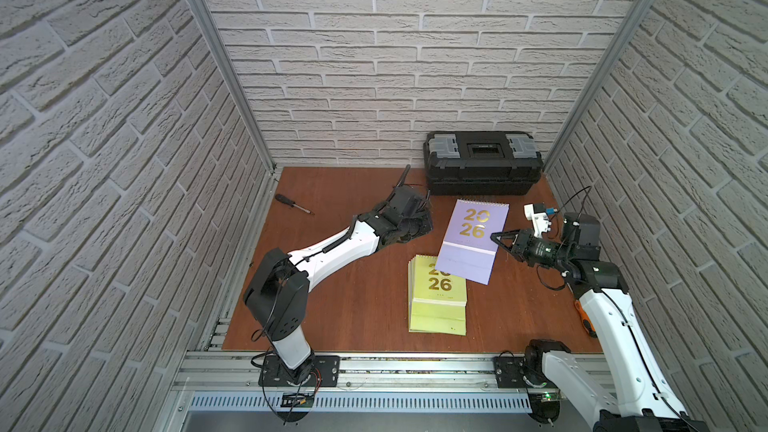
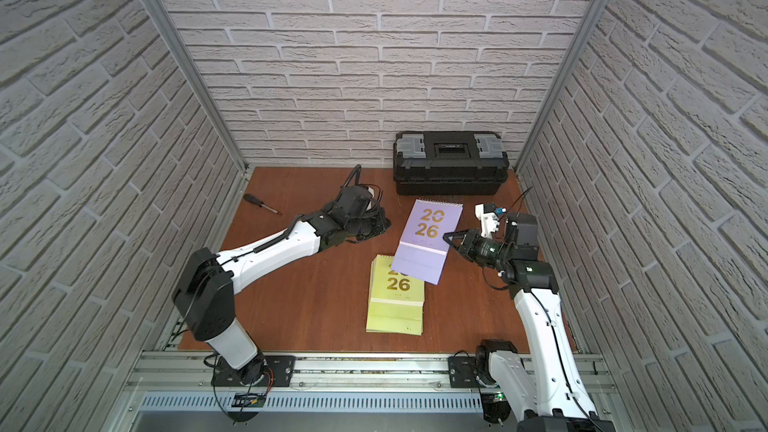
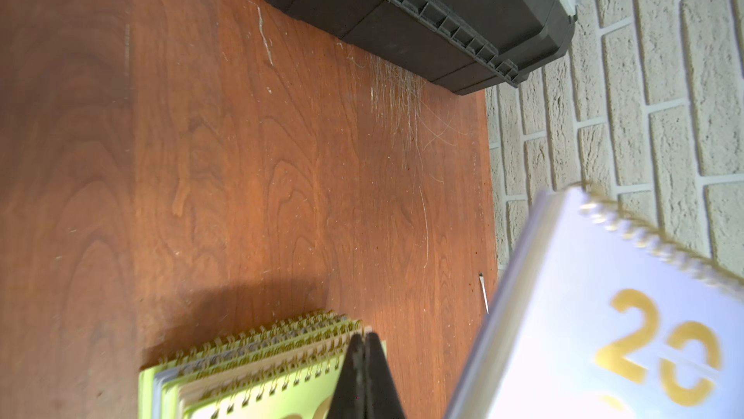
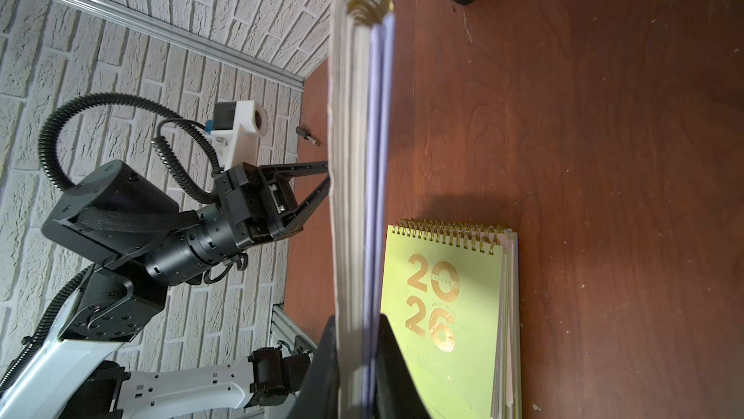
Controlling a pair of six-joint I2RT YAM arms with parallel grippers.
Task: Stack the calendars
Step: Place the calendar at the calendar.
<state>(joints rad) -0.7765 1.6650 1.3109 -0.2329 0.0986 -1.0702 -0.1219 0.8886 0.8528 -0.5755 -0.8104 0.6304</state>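
A lavender calendar [image 1: 473, 239] [image 2: 428, 239] with a gold "2026" hangs tilted above the table, its lower corner over a flat stack of calendars [image 1: 438, 301] [image 2: 397, 301] with a lime green one on top. My right gripper [image 1: 494, 238] [image 4: 356, 320] is shut on the lavender calendar's right edge; its pages [image 4: 358, 155] run up between the jaws. My left gripper [image 1: 428, 220] [image 3: 364, 336] is shut with nothing in it, just left of the lavender calendar [image 3: 604, 336]. The stack's spiral edges [image 3: 249, 356] show beside its tip.
A closed black toolbox [image 1: 482, 164] [image 3: 422, 14] stands at the back right against the brick wall. A black screwdriver [image 1: 293, 203] lies at the back left. An orange-handled tool [image 1: 586, 320] lies under my right arm. The wooden table [image 1: 353, 284] is walled on three sides.
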